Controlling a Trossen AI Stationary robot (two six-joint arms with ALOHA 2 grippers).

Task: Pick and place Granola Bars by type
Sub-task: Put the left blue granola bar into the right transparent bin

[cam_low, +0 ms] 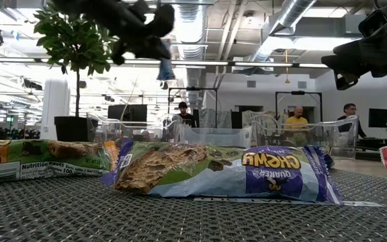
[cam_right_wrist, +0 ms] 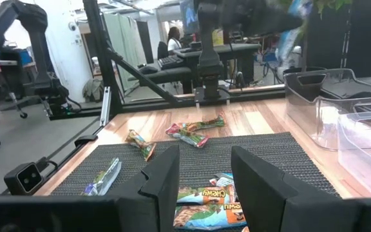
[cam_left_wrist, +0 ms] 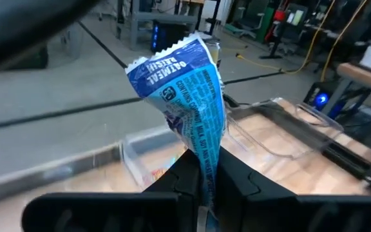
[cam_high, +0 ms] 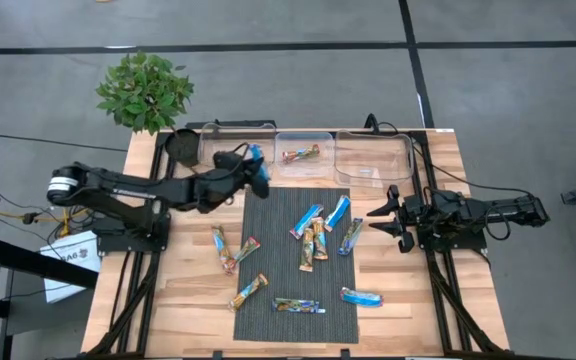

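While left pincer [cam_high: 258,172] grips one blue bar [cam_high: 257,158] | right pincer [cam_high: 383,218] wide, empty

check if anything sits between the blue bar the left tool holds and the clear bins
Nothing visible does. The left tool holds the blue bar in the air beside the clear bins, above rim height in the low view. The right tool waits open at the mat's right edge.

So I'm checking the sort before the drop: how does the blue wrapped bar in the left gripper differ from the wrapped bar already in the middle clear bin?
The blue wrapped bar hangs in the air, pinched by the shut left gripper; the orange-red wrapped bar lies flat inside the middle clear bin. The held one is bright blue, the binned one mostly orange-red. Both are small glossy wrapped bars.
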